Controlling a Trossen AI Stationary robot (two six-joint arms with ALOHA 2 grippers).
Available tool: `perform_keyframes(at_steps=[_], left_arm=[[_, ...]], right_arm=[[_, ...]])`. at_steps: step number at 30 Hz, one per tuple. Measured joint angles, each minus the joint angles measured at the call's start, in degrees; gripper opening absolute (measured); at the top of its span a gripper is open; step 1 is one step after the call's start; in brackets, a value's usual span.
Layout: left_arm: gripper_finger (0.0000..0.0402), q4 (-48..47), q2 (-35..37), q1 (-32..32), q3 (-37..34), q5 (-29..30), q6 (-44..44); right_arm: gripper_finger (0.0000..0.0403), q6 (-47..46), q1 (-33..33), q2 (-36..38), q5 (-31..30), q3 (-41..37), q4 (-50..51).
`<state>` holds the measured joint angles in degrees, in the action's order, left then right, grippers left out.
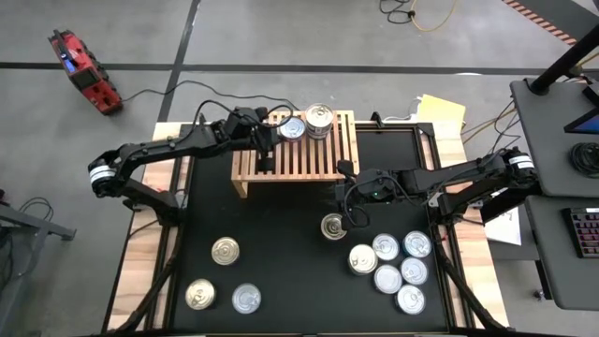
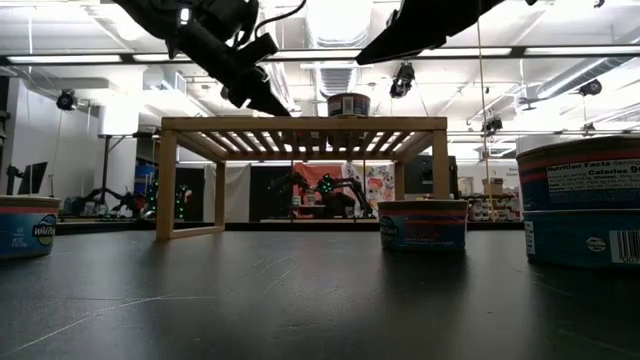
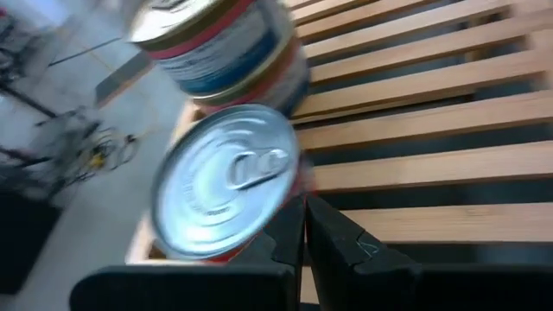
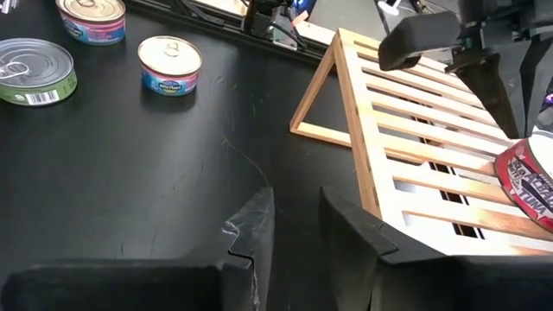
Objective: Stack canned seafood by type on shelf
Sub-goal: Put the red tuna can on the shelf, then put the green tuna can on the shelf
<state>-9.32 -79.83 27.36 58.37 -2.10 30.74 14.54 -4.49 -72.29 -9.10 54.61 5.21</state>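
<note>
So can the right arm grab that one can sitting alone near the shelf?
Probably yes. The right pincer hangs empty, part open, high up behind the lone can, with bare table around it. The shelf stands close behind but doesn't cover it.

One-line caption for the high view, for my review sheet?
Left gripper shut over the wooden shelf beside two stacked cans; right gripper empty behind a lone can.

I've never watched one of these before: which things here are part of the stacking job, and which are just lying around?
Part of the job:
- cans on the table
- cans on the shelf
- wooden shelf

Just lying about:
- red tool on the floor
- yellow pad
- keyboard
</note>
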Motion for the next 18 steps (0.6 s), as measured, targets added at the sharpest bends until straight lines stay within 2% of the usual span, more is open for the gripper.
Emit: perform_keyframes(at_steps=[5,10,18], left_arm=[[0.0,-0.4,-0.2,-0.2,0.0,-7.1,0.1],[0.0,-0.6,0.1,-0.4,0.0,-7.5,-0.7],[0.0,-1.3,5.0,-4.6,-0.2,-10.4,-8.5]], right_arm=[[0.008,0.0,0.0,0.0,0.0,-0.1,0.0],[0.009,0.0,0.0,0.0,0.0,-0.1,0.0],[0.0089,-3.4,0.0,0.0,0.0,-2.3,-0.3]])
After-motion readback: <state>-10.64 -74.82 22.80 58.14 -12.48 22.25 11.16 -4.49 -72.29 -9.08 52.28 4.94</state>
